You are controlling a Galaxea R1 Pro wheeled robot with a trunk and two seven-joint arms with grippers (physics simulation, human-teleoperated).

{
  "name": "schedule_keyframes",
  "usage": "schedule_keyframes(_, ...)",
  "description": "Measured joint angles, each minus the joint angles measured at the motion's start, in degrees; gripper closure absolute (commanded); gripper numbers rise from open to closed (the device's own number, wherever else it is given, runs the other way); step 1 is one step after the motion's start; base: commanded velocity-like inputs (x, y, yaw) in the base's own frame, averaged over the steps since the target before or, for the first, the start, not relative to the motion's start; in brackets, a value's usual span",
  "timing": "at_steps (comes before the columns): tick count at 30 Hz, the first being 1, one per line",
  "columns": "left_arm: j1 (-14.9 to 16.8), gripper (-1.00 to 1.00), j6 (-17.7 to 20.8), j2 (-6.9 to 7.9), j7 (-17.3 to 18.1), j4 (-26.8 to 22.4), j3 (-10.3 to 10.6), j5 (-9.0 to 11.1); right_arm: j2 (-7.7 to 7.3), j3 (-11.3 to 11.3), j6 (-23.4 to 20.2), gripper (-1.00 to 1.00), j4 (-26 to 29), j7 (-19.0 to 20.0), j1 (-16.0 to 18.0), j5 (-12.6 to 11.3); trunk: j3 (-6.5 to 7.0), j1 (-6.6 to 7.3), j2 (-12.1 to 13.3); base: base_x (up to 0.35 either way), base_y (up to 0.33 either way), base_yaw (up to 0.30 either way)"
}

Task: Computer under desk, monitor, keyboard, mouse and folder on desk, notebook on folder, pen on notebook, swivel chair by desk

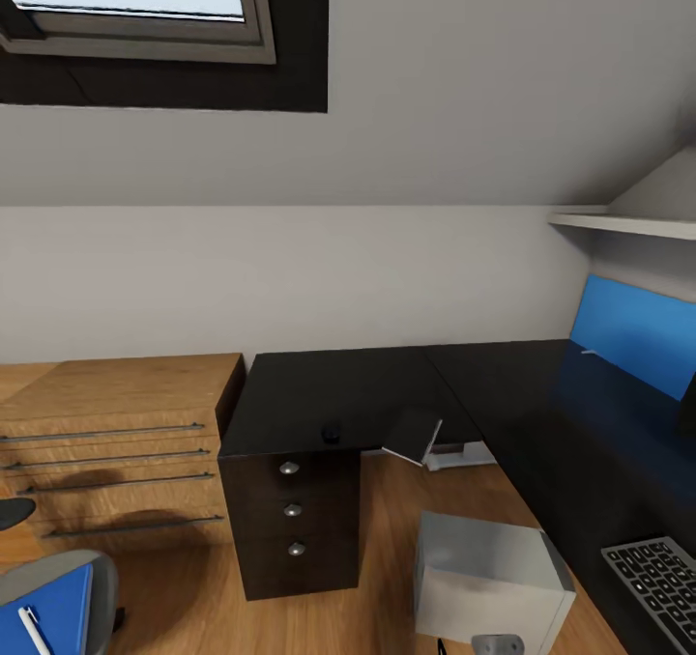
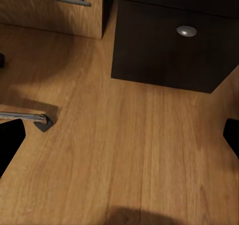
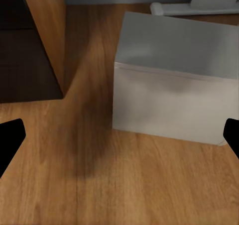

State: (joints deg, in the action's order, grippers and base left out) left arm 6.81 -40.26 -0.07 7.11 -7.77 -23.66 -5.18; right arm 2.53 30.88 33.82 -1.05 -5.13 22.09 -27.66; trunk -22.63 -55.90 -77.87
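The black desk (image 1: 387,384) runs along the wall and turns down the right side. On it lie the mouse (image 1: 332,434) and the keyboard (image 1: 662,583). The dark notebook (image 1: 414,435) tilts over the desk's front edge. The grey computer (image 1: 488,578) (image 3: 174,85) stands on the floor beside the drawers. The swivel chair (image 1: 68,573) holds the blue folder (image 1: 53,616) with a white pen (image 1: 32,629) on it. A dark shape (image 1: 688,412) at the right edge may be the monitor; I cannot tell. My left gripper (image 2: 119,140) and right gripper (image 3: 119,140) hang open over the floor.
A light wooden cabinet (image 1: 116,442) with bar handles adjoins the desk's left end. A blue panel (image 1: 633,331) leans at the right wall under a white shelf (image 1: 619,222). A chrome chair leg (image 2: 27,118) lies near my left gripper. A white desk foot (image 3: 199,7) sits behind the computer.
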Motion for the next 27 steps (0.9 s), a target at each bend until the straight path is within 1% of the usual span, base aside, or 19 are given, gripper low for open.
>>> schedule_keyframes(5, 0.0, -1.0, 0.0, -0.01, 0.0, 0.0, 0.0, 0.0, 0.24, 0.0, 0.1, -1.0, 0.1, 0.0, 0.0, 0.0, 0.9, 1.1, 2.0, 0.0, 0.0, 0.009)
schedule_keyframes(9, 0.0, -1.0, 0.1, -0.01, 0.0, 0.0, 0.0, 0.0, 0.37, 0.0, 0.1, -1.0, 0.1, -0.1, 0.0, 0.0, 1.6, 1.98, 3.6, 0.0, 0.0, 0.115)
schedule_keyframes(27, 0.0, -1.0, 0.1, -0.01, -0.1, 0.0, 0.0, 0.0, 0.34, -0.1, 0.1, -1.0, 0.1, -0.3, 0.0, 0.0, 4.2, 5.93, 10.8, 0.0, 0.0, 0.23)
